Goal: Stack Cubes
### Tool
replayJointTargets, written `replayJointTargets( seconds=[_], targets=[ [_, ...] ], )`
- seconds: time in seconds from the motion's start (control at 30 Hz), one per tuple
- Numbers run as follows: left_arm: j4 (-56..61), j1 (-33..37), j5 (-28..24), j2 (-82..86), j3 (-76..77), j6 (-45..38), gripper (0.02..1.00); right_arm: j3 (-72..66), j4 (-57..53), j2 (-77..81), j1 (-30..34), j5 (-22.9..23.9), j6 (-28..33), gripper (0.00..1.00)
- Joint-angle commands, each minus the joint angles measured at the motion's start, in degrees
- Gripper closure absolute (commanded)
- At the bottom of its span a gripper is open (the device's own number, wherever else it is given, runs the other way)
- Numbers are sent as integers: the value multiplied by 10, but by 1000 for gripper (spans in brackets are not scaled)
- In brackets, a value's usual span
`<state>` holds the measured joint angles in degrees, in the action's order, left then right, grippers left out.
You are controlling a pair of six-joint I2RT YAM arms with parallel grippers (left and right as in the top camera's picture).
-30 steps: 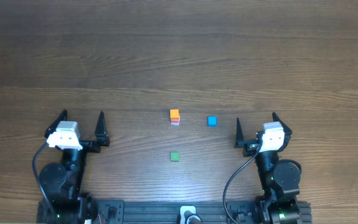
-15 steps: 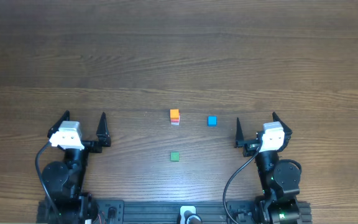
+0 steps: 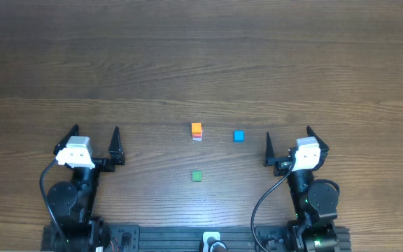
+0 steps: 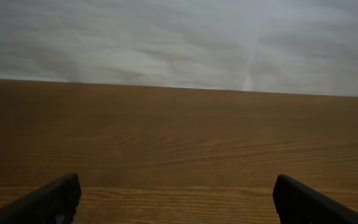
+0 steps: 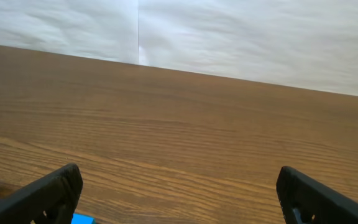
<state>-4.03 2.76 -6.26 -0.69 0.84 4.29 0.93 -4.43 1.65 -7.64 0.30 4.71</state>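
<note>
Both arms sit back near their bases on the wooden bench [image 3: 201, 63]. The left gripper [image 3: 94, 131] has its fingers spread wide with nothing between them, and the right gripper [image 3: 288, 133] is spread and bare as well. Out in the middle, an orange cube [image 3: 196, 128] sits on top of a lower cube [image 3: 197, 138], which shows just a reddish edge. The blue cube [image 3: 238, 136] lies near the stack, on the right arm's side. The green cube [image 3: 196, 176] lies alone, closer to the bases, well apart from both grippers.

Orange-topped stack [image 3: 196, 130], blue cube [image 3: 238, 136] near it, green cube [image 3: 196, 176] nearer the bases, gaps between all
</note>
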Motion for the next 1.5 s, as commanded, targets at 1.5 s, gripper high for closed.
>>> replayJointTargets(
  seconds=[1.5],
  targets=[
    [2,3,-8,5,-5,6,20,459,-341,596,-392,-2,-403,7]
  ],
)
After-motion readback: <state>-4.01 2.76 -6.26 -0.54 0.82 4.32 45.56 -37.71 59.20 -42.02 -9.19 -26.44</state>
